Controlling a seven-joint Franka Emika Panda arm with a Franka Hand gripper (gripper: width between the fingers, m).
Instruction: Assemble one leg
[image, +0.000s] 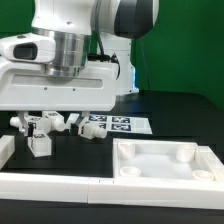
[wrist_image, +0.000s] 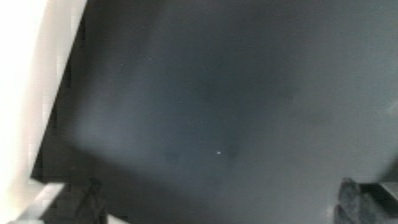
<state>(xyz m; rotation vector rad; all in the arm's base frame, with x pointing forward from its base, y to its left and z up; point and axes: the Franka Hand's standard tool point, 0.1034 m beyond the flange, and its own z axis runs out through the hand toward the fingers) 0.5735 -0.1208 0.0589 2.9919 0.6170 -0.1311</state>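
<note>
Several legs, stubby white pegs with black-and-white tags, lie in a loose group on the black table in the exterior view's left: one leg (image: 40, 143) nearest the front, others (image: 76, 122) behind it. The white tray-shaped tabletop (image: 150, 172) with round corner sockets lies at the front right. The arm's hand (image: 60, 85) hangs low over the legs, and its fingers are hard to make out there. In the wrist view my gripper (wrist_image: 222, 205) is open and empty. Only its two fingertips (wrist_image: 71, 203) show, at the picture's edge, over bare dark table. No leg shows in the wrist view.
The marker board (image: 115, 125) lies behind the legs. A low white wall (image: 50, 186) runs along the table's front and left side. A white strip (wrist_image: 25, 90) borders the dark table in the wrist view. A green backdrop stands behind.
</note>
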